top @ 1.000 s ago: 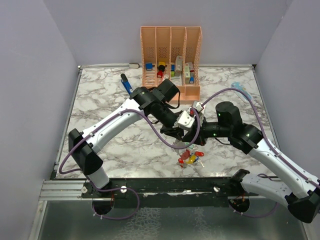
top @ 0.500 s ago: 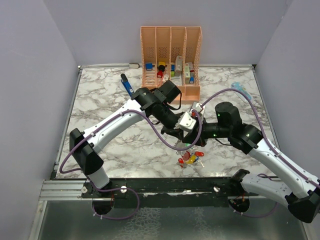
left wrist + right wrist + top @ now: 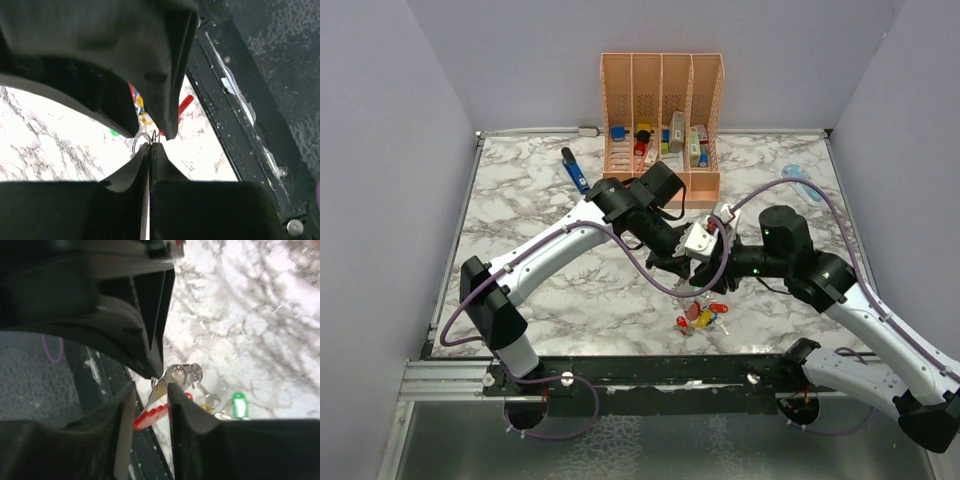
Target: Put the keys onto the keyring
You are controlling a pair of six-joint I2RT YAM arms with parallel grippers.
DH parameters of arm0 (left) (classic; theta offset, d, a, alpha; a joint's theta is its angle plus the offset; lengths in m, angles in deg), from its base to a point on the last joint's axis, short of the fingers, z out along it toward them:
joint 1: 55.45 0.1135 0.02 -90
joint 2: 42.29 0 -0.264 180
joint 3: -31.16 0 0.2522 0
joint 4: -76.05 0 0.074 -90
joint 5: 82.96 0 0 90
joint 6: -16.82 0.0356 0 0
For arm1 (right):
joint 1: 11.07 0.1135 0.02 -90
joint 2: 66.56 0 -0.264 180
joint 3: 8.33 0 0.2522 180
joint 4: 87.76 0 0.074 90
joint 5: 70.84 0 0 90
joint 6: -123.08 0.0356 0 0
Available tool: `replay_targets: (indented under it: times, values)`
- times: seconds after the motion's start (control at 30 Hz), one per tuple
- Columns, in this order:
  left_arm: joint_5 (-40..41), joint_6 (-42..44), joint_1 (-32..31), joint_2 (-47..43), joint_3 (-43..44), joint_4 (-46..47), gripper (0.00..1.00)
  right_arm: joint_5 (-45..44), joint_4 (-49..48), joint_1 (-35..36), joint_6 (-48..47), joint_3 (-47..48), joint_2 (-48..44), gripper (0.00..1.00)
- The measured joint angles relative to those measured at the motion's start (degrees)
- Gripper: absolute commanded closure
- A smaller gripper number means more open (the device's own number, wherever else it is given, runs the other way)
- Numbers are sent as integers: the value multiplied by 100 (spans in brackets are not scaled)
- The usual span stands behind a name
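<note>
Marble-patterned table (image 3: 520,290), grey walls on three sides. Entries run from the near edge outward.

1. Keys (image 3: 700,318): a loose cluster of red, yellow and green heads on the marble, just beyond the black base rail (image 3: 640,385) and directly below the two wrists. Keyring: visible apart from this cluster in the wrist views.
2. Right gripper (image 3: 150,390): fingers now slightly parted, where a second ago they were pressed together. What looks like a key's pale blade sits in the gap. The arm has drawn a little to its own side.
3. Left gripper (image 3: 150,146): fingers pressed tight together, having closed within the last second. The tips touch a small silver loop (image 3: 187,372); whether it is nipped cannot be told.
4. Reading: probably a hand-over, the left taking hold as the right lets go. No key is visibly threaded, so most of the task likely remains.
5. Far edge: peach organiser (image 3: 662,120), dark blue tool (image 3: 573,168) and pale blue tool (image 3: 800,180), all well apart from both grippers.
</note>
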Motion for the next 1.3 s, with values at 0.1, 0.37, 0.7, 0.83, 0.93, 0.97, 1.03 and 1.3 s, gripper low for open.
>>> replay_targets:
  times: [0.1,0.37,0.7,0.83,0.93,0.97,1.03,1.3]
  values:
    - [57,-66,-13,0,-22,109,100,-262,118,-9,24,107,-256,57]
    - [177,-258,-13,-2,-24,164,100,-608,107,-9,98,205,-964,47]
    - [260,-527,57,-2,146,219,100,-1123,-219,-9,507,-413,-809,42]
    - [260,-719,125,-2,350,323,100,-1158,-533,-9,776,-905,-756,41]
    - [258,-831,168,0,481,358,100,-1178,-752,-9,920,-1152,-756,42]
    - [258,-870,179,0,516,365,100,-1185,-811,-9,953,-1200,-758,43]
    - [245,-942,190,0,614,363,100,-1209,-957,-9,999,-1298,-767,46]
    - [170,-1147,188,11,750,363,100,-1287,-1600,-9,1036,-1445,-793,71]
